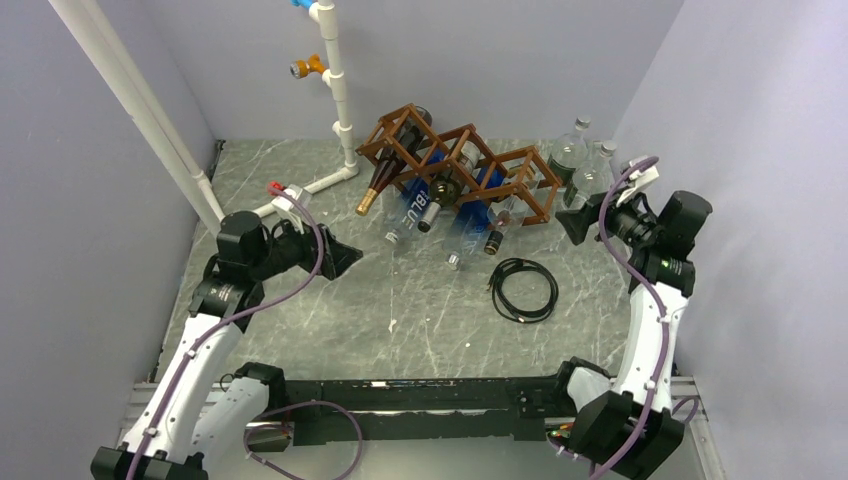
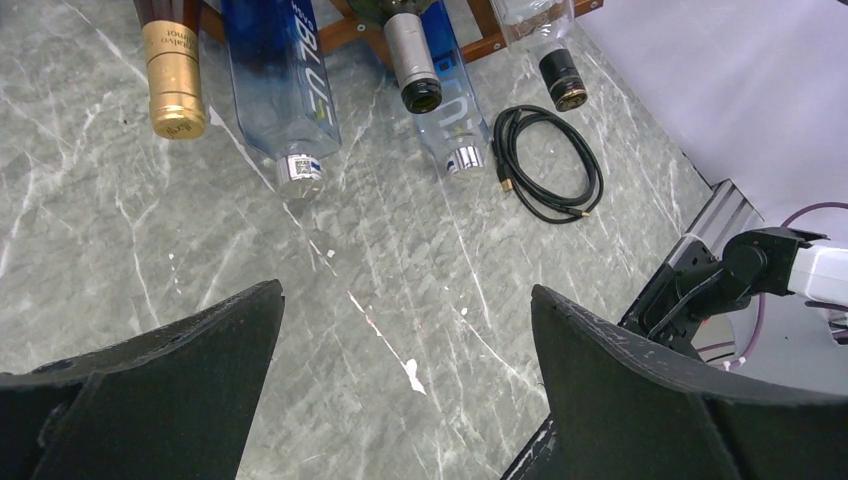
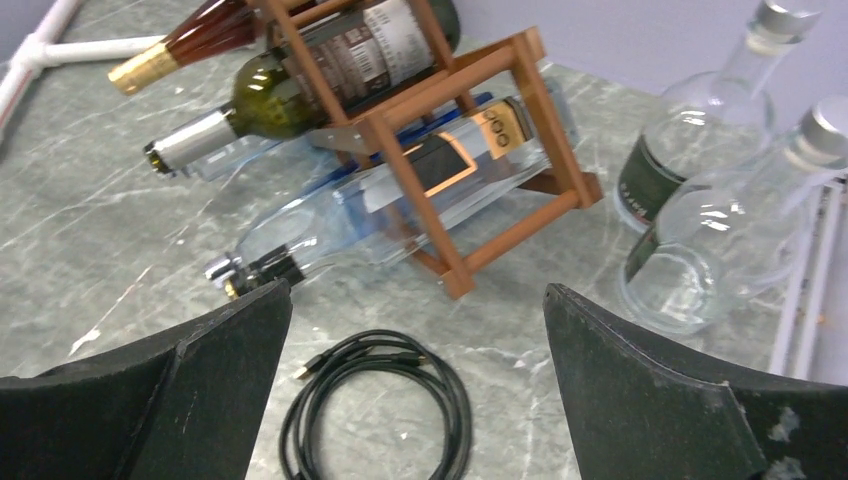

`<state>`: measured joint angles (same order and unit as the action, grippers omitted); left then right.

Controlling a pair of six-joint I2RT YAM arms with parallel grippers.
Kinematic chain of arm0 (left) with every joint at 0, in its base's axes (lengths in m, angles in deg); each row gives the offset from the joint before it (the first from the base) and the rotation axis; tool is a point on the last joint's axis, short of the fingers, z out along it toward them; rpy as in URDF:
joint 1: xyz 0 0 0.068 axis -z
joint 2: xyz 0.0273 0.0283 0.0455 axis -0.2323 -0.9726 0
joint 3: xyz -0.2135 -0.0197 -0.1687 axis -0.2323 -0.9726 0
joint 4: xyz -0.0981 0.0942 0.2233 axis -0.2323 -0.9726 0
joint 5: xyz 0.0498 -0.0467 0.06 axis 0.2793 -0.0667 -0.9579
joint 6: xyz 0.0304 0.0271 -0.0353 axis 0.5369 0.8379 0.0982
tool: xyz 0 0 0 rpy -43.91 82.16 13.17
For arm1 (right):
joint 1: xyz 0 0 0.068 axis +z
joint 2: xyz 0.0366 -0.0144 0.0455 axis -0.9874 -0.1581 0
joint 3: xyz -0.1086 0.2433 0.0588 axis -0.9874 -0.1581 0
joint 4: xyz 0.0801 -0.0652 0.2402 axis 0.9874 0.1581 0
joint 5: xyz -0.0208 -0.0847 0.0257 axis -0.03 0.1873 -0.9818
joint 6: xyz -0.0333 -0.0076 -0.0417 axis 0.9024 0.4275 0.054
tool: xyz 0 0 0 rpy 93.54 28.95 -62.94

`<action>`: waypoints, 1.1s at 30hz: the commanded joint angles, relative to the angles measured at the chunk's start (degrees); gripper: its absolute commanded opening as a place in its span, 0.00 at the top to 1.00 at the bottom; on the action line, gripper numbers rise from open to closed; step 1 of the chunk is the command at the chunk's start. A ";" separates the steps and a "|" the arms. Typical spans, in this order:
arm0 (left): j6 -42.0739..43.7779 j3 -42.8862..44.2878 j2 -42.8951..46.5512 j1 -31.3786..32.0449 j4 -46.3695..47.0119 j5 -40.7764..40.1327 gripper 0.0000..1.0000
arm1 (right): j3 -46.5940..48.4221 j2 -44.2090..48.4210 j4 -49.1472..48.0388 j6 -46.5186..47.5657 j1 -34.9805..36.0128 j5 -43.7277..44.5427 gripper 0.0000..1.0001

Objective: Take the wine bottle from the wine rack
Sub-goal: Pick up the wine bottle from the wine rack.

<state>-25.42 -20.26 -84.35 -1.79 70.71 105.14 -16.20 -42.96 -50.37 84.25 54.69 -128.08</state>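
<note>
The grey marbled table (image 1: 420, 320) carries the wine rack (image 1: 462, 165) at its far middle, a brown wooden lattice with bottles lying through its cells, their necks slanting toward the near left. A white pipe stand (image 1: 335, 80) rises behind the rack's left end. Two clear bottles (image 3: 700, 140) (image 3: 730, 230) stand upright just beside its right end. In the leftmost cell lies the gold-capped wine bottle (image 1: 378, 180), and one cell over the silver-capped wine bottle (image 3: 250, 105), dark green; both are seated in the rack with their necks sticking out. Blue bottles (image 2: 280, 80) and a clear bottle with a black cap (image 3: 400, 200) fill the lower places, their mouths near the table. A coiled black cable (image 1: 523, 290) lies flat in front of the rack's right half. The left gripper (image 1: 352, 258) hangs over bare table to the near left of the rack, fingers spread wide and holding nothing, well apart from the gold cap that points its way. The right gripper (image 3: 416, 292) sits near the rack's right end, beside the standing bottles, likewise spread wide and empty, facing the black-capped bottle with the wine bottles farther off.
</note>
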 commanded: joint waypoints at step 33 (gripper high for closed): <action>-9.87 0.56 -8.72 19.90 11.60 -7.29 0.00 | -10.27 9.23 -2.57 -3.20 -2.41 -8.80 0.00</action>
<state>-32.83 -20.32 -92.44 13.97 76.59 104.37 -26.10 -34.81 -49.71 82.62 52.52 -136.27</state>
